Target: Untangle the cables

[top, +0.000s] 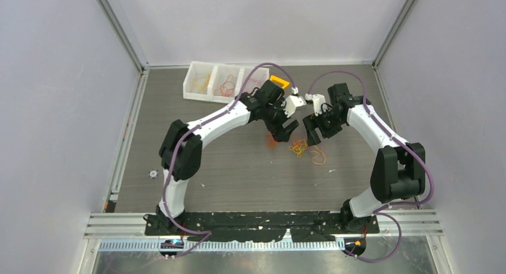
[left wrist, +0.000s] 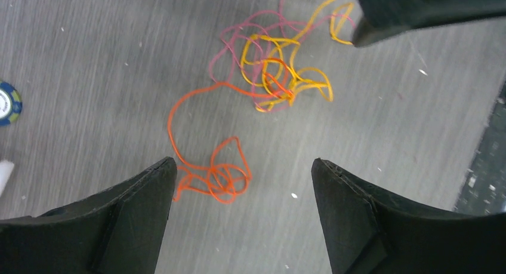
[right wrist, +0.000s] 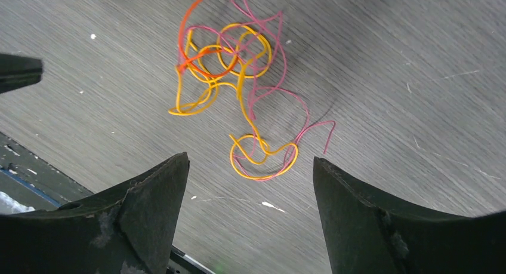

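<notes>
Mid-frame in top view, cables (top: 301,147) lie loose on tabletop (top: 227,166) under both arms. left fingers (left wrist: 140,208) and right fingers (right wrist: 149,208) spread, empty. Strands likely light, springy, snag-prone; best pinch orange coil (left wrist: 218,177) at lower middle of left wrist view, draw off yellow-pink knot (left wrist: 277,77).

Top view looks down from behind; both wrist views closely share the cables (left wrist: 275,77).

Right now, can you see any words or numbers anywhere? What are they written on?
No text can be read anywhere.
Small round blue token: pale marks on its rim, too blurred to read.
White bins: no labels show.
</notes>
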{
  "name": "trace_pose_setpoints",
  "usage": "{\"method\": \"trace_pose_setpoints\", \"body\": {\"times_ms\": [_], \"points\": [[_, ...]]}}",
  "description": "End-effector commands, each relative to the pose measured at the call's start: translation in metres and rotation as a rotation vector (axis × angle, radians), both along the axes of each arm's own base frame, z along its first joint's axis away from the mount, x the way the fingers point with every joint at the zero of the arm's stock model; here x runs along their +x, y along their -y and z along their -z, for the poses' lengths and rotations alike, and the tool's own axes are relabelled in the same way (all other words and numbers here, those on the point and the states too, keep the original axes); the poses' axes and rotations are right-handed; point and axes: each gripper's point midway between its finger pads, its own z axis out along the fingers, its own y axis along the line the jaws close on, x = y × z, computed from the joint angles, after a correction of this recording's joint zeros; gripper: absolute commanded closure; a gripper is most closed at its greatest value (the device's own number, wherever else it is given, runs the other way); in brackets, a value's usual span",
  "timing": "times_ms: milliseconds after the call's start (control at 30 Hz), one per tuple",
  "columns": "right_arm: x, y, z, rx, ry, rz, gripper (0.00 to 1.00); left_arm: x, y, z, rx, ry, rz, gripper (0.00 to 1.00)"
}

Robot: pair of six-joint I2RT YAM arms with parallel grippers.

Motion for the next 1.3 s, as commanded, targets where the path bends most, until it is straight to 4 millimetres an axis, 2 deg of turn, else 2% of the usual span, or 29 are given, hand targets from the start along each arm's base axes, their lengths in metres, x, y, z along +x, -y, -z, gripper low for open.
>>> {"method": "trace_pose_setpoints", "body": {"times_ms": [0, 133, 267, 367, 467, 533, 633, 700, 800, 1000, 1067, 1100, 1133, 1167, 1200, 1233, 1267], "points": [[0.009, 0.011, 0.015, -0.045, -0.002, 0.019, 0.19, 0.033, 0.01, 0.004, 0.039, 0.083, -0.034, 0.15], [0.009, 0.012, 0.036, -0.05, -0.078, 0.063, 0.23, 0.046, -0.004, 0.036, 0.195, 0.041, -0.108, 0.19], [0.009, 0.016, 0.054, -0.073, -0.114, 0.088, 0.28, 0.027, -0.029, 0.067, 0.305, -0.038, -0.14, 0.25], [0.006, 0.02, 0.066, -0.093, -0.135, 0.098, 0.33, 0.015, -0.054, 0.088, 0.39, -0.055, -0.177, 0.41], [0.0, 0.027, 0.075, -0.128, -0.153, 0.104, 0.4, 0.002, -0.078, 0.097, 0.475, -0.086, -0.172, 0.56], [-0.001, 0.034, 0.079, -0.152, -0.158, 0.111, 0.52, -0.002, -0.096, 0.096, 0.476, -0.093, -0.189, 0.7], [-0.003, 0.044, 0.081, -0.185, -0.161, 0.123, 0.89, -0.006, -0.12, 0.083, 0.413, -0.103, -0.226, 0.99], [-0.003, 0.051, 0.081, -0.193, -0.158, 0.132, 0.94, -0.011, -0.132, 0.07, 0.336, -0.114, -0.235, 1.0], [-0.005, 0.054, 0.076, -0.183, -0.148, 0.121, 0.94, -0.019, -0.148, 0.055, 0.282, -0.044, -0.199, 1.0], [-0.004, 0.039, 0.035, -0.093, -0.049, 0.037, 0.88, -0.034, -0.159, 0.033, 0.195, 0.036, -0.129, 1.0], [-0.003, 0.04, 0.019, -0.101, -0.01, 0.002, 0.71, -0.038, -0.165, 0.025, 0.169, 0.031, -0.121, 1.0], [-0.002, 0.041, 0.01, -0.104, -0.001, -0.01, 0.49, -0.04, -0.168, 0.022, 0.163, 0.033, -0.113, 1.0], [-0.001, 0.04, 0.001, -0.103, 0.028, -0.038, 0.4, -0.042, -0.169, 0.02, 0.158, 0.046, -0.1, 1.0], [0.001, 0.035, -0.012, -0.075, 0.053, -0.057, 0.27, -0.043, -0.17, 0.019, 0.154, 0.062, -0.087, 1.0], [0.002, 0.032, -0.024, -0.058, 0.101, -0.087, 0.22, -0.043, -0.168, 0.017, 0.139, 0.073, -0.075, 1.0], [0.003, 0.019, -0.037, 0.008, 0.139, -0.122, 0.15, -0.042, -0.165, 0.015, 0.121, 0.079, -0.068, 1.0], [0.002, 0.013, -0.05, 0.042, 0.193, -0.16, 0.12, -0.041, -0.161, 0.014, 0.104, 0.077, -0.065, 1.0]]}}
